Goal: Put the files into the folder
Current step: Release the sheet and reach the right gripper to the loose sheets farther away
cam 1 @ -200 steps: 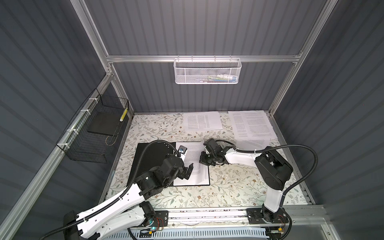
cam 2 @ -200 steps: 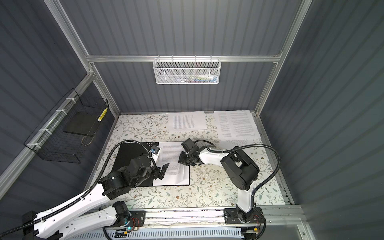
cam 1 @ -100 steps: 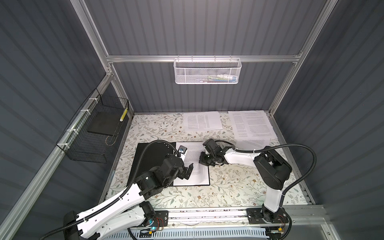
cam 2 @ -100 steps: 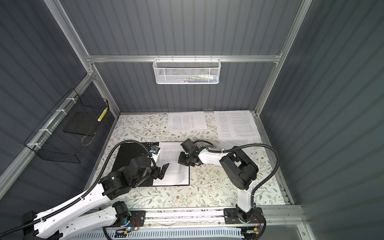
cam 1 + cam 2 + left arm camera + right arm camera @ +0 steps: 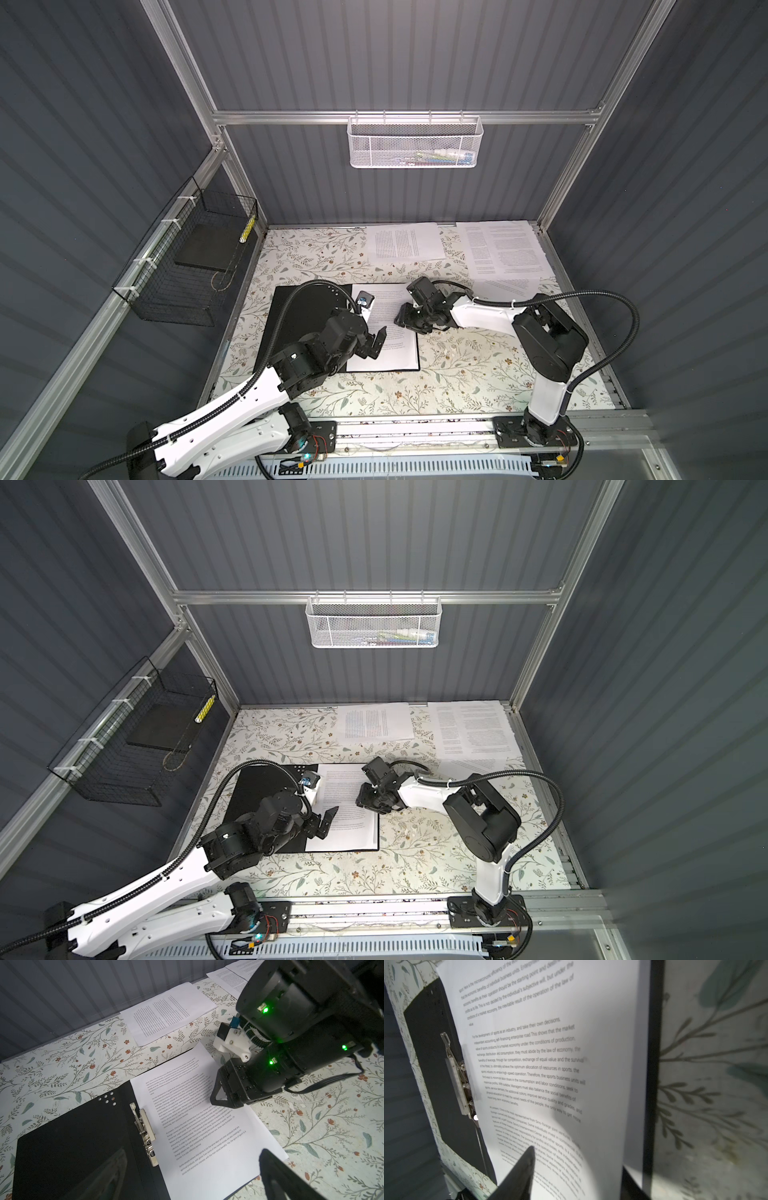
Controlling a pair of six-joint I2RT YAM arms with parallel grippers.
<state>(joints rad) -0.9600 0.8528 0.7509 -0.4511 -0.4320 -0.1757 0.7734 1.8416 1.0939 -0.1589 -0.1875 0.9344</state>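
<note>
We judge one sheet [image 5: 207, 1126] as placed: it lies in the open folder [image 5: 72, 1147] on the counter [image 5: 457, 374]. The right tool [image 5: 409, 322] is parted over its edge and the left tool [image 5: 376, 343] is wide apart. Next we must fetch the far sheets [image 5: 405, 247].

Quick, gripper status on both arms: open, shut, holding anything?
Left gripper: open, holding nothing.
Right gripper: open, fingers spread above the sheet lying in the folder, gripping nothing.
</note>
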